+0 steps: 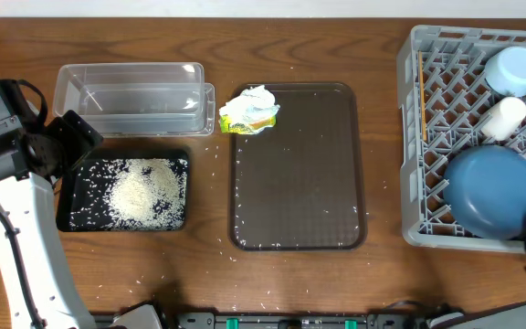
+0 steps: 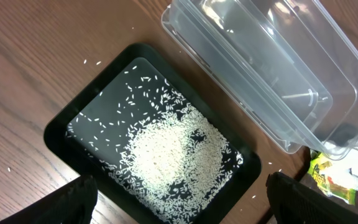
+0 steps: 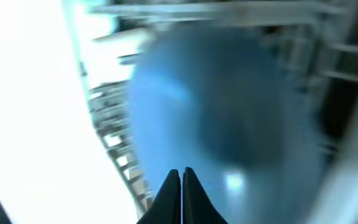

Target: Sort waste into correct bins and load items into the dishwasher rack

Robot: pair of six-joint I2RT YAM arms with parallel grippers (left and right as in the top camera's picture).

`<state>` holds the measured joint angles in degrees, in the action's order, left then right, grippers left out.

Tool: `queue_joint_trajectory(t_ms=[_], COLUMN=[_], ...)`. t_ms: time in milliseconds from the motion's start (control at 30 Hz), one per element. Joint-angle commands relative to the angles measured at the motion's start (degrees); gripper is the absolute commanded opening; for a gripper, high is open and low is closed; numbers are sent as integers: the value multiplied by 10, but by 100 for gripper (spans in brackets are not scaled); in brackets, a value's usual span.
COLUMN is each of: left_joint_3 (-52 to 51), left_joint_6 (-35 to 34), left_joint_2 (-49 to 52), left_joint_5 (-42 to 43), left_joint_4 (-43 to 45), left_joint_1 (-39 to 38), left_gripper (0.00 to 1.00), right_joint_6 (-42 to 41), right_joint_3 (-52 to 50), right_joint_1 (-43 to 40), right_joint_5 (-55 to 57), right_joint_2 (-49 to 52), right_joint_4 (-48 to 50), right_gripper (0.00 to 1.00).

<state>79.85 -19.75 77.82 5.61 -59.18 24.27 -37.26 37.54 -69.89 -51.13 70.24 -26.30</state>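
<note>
Sitting in grey rack (image 1: 412, 137), blue bowl (image 1: 493, 190)

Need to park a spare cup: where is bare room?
The brown tray is mostly bare below the tissue. A bare table strip runs between it and the rack. The clear tub is empty. Crowded: the rack's right side, the black tray under rice.

Shallow black rectangular tray (image 2: 59, 134) on the brown wooden desk (image 2: 23, 56), holding a heap of loose white rice grains (image 2: 169, 158). Just beside it, apart, a clear rectangular plastic tub (image 2: 260, 68). At the tub's corner, a crumpled white tissue with a yellow-green wrapper (image 2: 344, 171). Left hand (image 2: 180, 190) spread wide, dark fingers (image 2: 67, 202) at the bottom corners.
</note>
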Motion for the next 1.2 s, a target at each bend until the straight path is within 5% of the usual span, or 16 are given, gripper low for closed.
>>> queue_joint_trajectory(t_ms=[0,133,367,500,567,800,1167], left_joint_3=[5,5,5,5,5,5,5], left_joint_6=[-7,-7,-7,-7,-7,-7,-7], left_joint_2=[-2,-2,-2,-2,-2,-2,-2], left_joint_5=[-3,-3,-3,-3,-3,-3,-3], left_joint_4=[-2,-2,-2,-2,-2,-2,-2], left_joint_1=[2,2,2,2,2,2,2], left_gripper=[90,90,90,90,90,90,90], right_joint_6=[5,30,82,96,117,118,121], right_joint_3=[46,111,308,425,473,527,527], right_joint_1=[39,122,384,520,575,657,670], right_joint_5=[-25,35,323,436,463,511,521], right_joint_2=[-47,-65,-16,61,112,251,354], right_joint_4=[2,-34,-200,-278,-295,-298,-301], right_gripper=[6,9,18,31,47,56,46])
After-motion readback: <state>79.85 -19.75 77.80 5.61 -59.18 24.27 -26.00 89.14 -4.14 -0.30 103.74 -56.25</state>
